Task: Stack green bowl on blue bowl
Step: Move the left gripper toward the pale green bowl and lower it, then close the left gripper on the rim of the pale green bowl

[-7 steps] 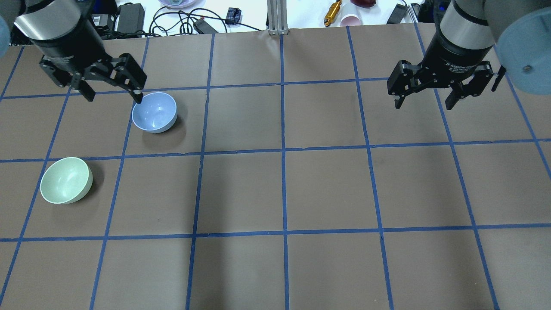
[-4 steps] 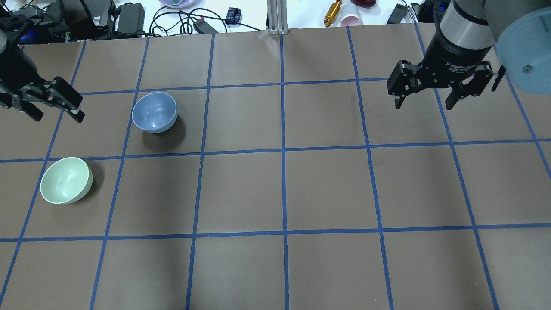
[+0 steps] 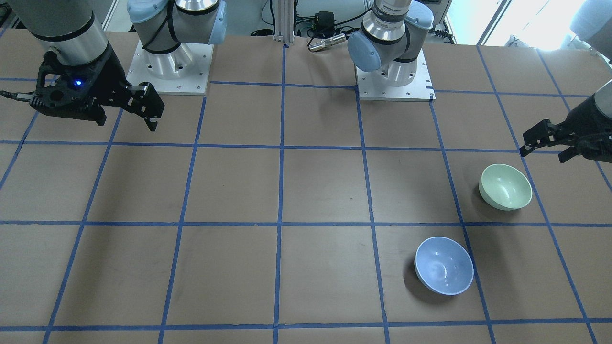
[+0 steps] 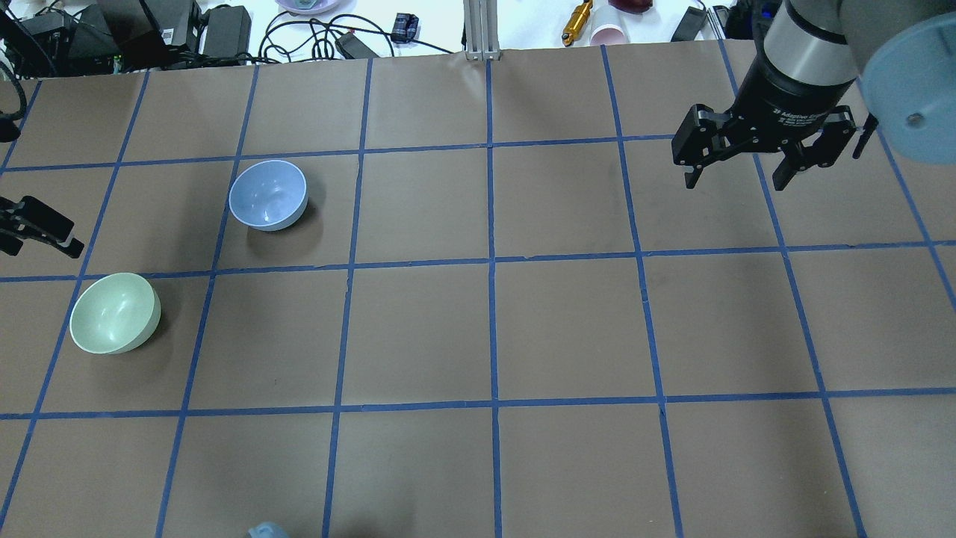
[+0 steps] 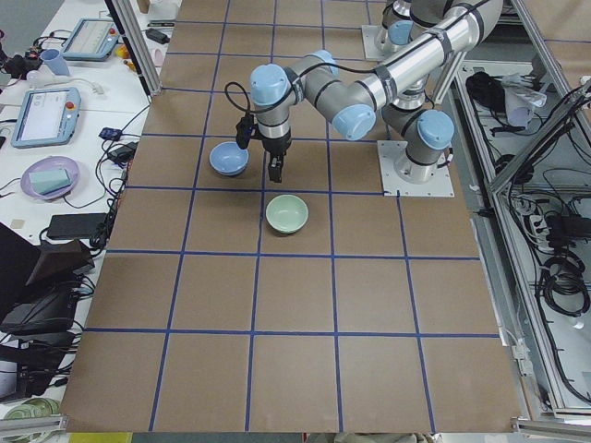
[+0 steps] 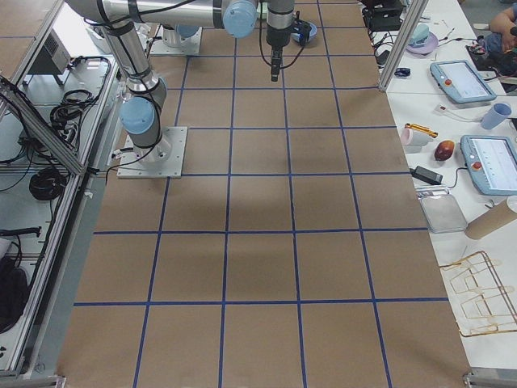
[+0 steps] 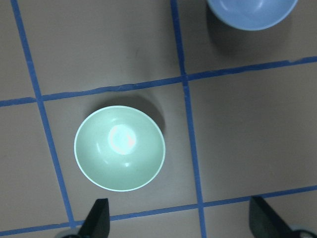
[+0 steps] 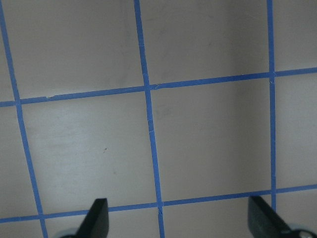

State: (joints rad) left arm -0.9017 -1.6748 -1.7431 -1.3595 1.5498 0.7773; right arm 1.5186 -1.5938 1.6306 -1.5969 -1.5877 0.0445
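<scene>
The green bowl sits upright on the brown table at the left, and also shows in the front view and the left wrist view. The blue bowl sits upright one square farther and to the right, apart from it. My left gripper is open and empty at the view's left edge, above the table just beyond the green bowl. My right gripper is open and empty, high over the far right of the table.
The table is brown paper with a blue tape grid. Beyond its far edge lie cables and power adapters, a yellow tool and a pink cup. The two arm bases stand at the robot's side.
My left gripper has moved from beside the blue bowl's rim to the left and nearer the green bowl, still open. The right arm and both bowls have not moved.
</scene>
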